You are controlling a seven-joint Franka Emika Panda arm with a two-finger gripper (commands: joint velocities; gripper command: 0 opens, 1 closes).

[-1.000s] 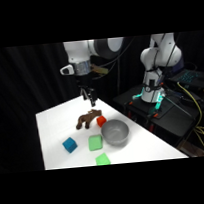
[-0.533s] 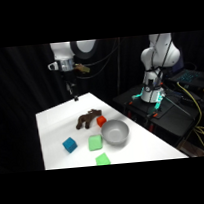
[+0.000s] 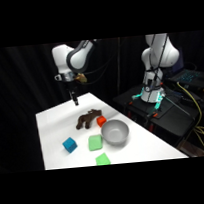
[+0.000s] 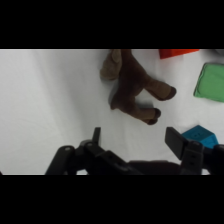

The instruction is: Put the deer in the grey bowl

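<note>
My gripper (image 4: 137,137), jaws open w/ nothing between, hangs far-left of deer (image 3: 88,119); grey bowl (image 3: 115,132) near-right of it.

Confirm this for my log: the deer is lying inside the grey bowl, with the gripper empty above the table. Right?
Not quite. The deer lies on the white table beside the grey bowl, not inside it, as the side view shows. The gripper is indeed empty above the table.
</note>
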